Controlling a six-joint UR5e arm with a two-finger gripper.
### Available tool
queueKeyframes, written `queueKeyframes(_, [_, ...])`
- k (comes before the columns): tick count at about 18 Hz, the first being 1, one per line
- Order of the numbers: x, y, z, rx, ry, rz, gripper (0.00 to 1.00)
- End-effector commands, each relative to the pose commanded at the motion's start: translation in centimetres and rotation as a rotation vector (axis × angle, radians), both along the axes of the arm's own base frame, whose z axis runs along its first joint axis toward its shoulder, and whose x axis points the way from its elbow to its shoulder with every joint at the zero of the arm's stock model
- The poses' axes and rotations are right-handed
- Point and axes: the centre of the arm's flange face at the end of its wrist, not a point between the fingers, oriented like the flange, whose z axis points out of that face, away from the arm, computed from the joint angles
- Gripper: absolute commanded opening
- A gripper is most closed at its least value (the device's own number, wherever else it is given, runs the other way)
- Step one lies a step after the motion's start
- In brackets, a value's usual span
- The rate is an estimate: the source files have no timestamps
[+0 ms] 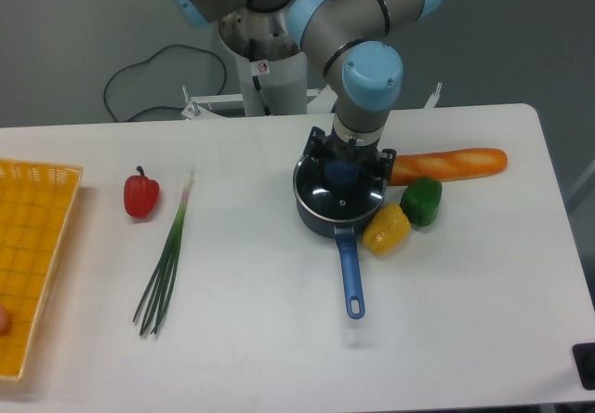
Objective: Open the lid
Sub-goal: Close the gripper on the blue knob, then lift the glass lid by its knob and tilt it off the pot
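The lid [327, 195], a round glass disc with a thin metal rim, lies on the dark saucepan [310, 212] at the table's middle. Its blue knob [341, 172] shows just below my wrist. My gripper [349, 158] hangs straight down over the far part of the lid. Its two black fingers stand wide apart on either side of the knob, so it is open. I cannot tell whether the fingertips touch the lid. The pan's long blue handle [350, 275] points toward the front edge.
A baguette [451, 164], a green pepper [423, 200] and a yellow pepper [386, 229] lie right beside the pan on its right. A red pepper [140, 195] and green onions [165, 262] lie to the left. A yellow basket [28, 246] stands at the left edge.
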Motion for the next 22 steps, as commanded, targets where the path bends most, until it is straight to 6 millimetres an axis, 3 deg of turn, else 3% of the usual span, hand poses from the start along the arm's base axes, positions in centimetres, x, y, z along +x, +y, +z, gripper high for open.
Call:
queueKeyframes(7, [-0.11,0.08,-0.40,-0.010,-0.004,0.002,0.99])
queueKeyframes(15, [-0.30,0.13,-0.07,-0.013,0.000,0.004,0.70])
queueKeyframes(22, [-0.31,0.30,0.36,-0.020,-0.010,-0.007,0.64])
